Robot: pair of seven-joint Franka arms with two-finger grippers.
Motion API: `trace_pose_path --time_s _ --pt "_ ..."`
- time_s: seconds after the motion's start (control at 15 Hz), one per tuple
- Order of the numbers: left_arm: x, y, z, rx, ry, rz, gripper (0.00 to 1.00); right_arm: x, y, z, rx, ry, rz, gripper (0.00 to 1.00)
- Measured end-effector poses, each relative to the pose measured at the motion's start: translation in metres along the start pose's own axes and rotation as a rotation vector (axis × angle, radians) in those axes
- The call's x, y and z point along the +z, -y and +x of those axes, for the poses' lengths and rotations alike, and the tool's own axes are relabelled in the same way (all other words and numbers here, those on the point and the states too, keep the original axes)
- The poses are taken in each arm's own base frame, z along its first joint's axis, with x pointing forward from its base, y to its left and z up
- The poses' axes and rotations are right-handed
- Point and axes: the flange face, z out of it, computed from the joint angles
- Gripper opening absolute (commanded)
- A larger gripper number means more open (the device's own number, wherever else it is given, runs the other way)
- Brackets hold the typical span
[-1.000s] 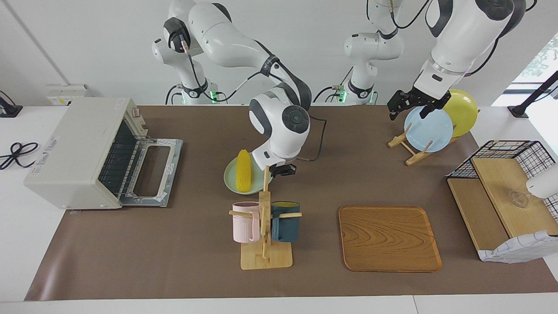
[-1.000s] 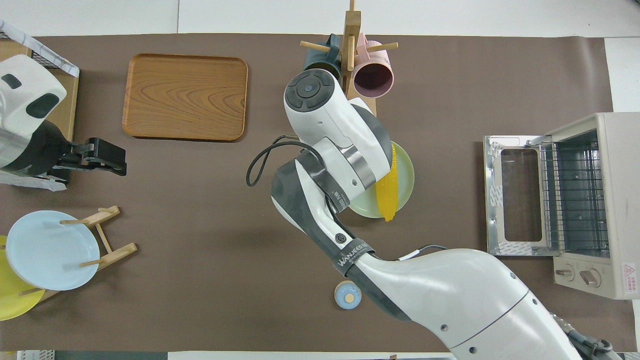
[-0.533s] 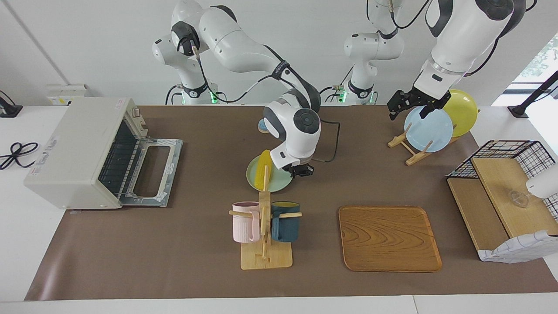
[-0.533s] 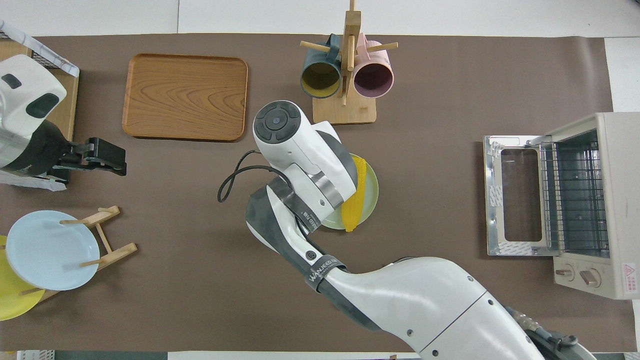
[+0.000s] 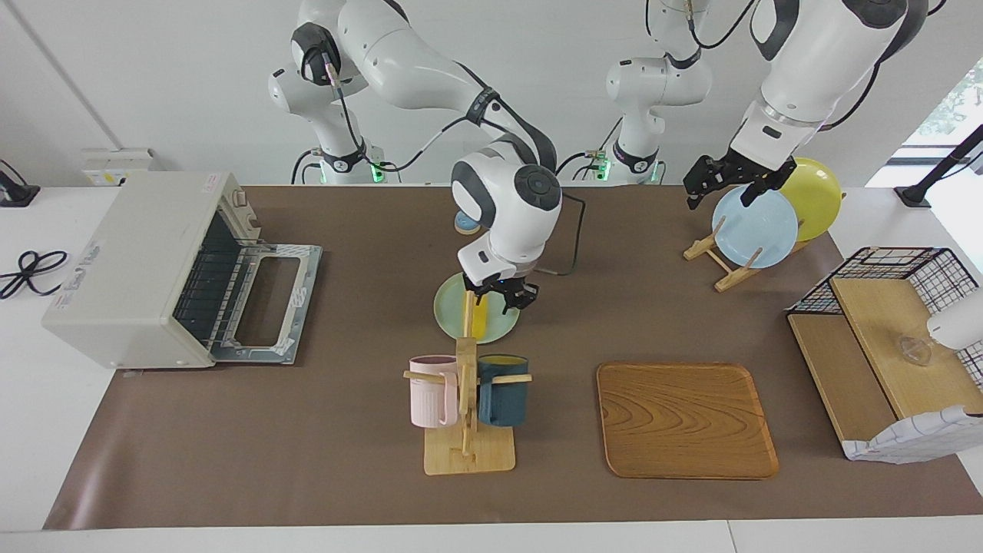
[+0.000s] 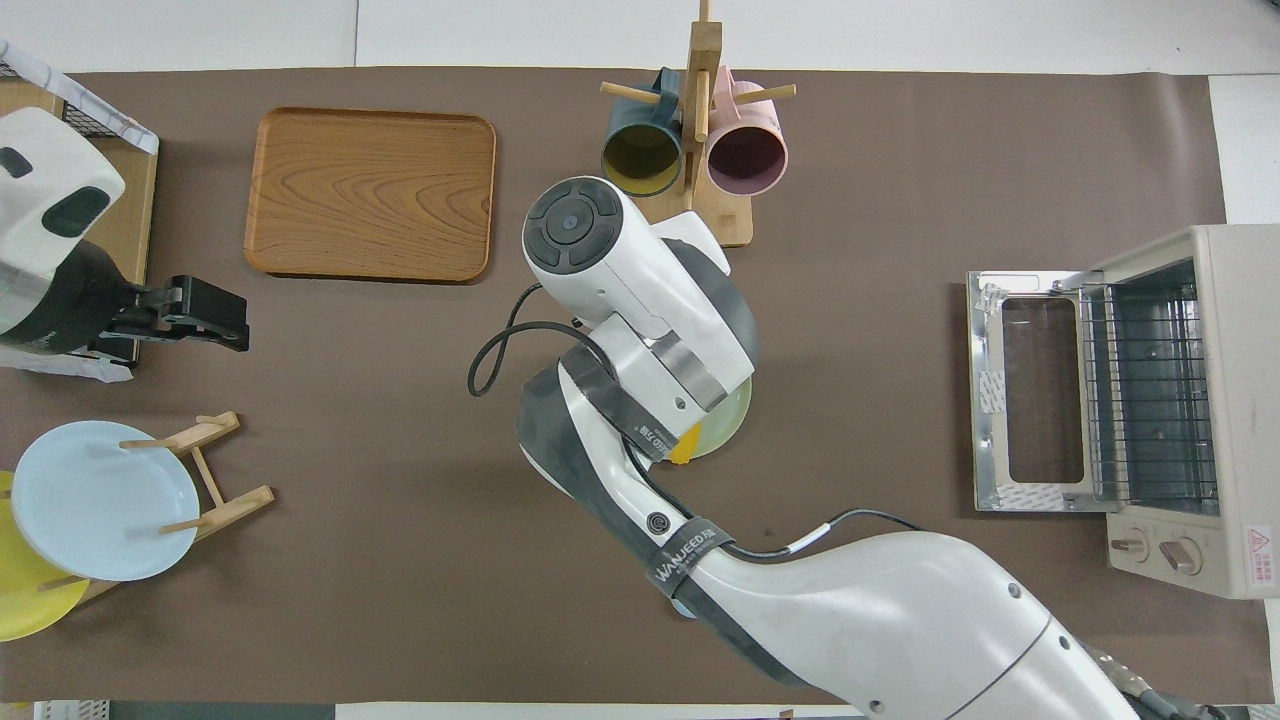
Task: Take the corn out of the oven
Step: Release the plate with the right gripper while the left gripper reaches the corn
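The right gripper hangs just over the corn, its jaws parted above the cob's end nearer the mug rack; whether the tips touch the cob cannot be told. The corn lies directly under those jaws on a pale green plate on the brown table, and only its lower stretch shows in the facing view, the rest covered by the gripper and by the post of the mug rack. In the overhead view the right arm's wrist covers nearly all of it, leaving one yellow tip and an edge of the plate showing.

Farther from the robots than those jaws stands the mug rack, with a pink mug and a dark blue mug hanging on it. Well apart from the jaws, toward the right arm's end of the table, the oven stands with its door folded down flat, the wire rack inside showing. A wooden tray lies toward the left arm's end.

The left gripper waits with jaws spread wide, over bare table beside a wooden stand holding a light blue plate and a yellow plate.
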Motion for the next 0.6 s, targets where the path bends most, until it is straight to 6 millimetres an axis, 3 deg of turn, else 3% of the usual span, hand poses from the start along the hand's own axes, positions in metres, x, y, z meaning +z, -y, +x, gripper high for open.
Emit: trace_pose_path --time_s 0.13,0.33,0.47,0.6 --pt "0.001 -0.001 0.000 0.002 0.003 0.001 1.00 0.011 -0.040 0.026 0.008 0.044 -0.087 0.00" --pt "0.010 -0.016 -0.004 0.015 0.008 0.000 1.00 0.066 -0.118 0.078 -0.053 0.141 -0.175 0.00" --pt "0.024 -0.052 -0.007 0.002 -0.008 -0.004 1.00 0.105 -0.160 0.094 -0.047 0.174 -0.189 0.00" --pt "0.046 -0.101 -0.015 -0.016 -0.032 -0.024 1.00 0.135 -0.188 0.091 -0.033 0.188 -0.186 0.00"
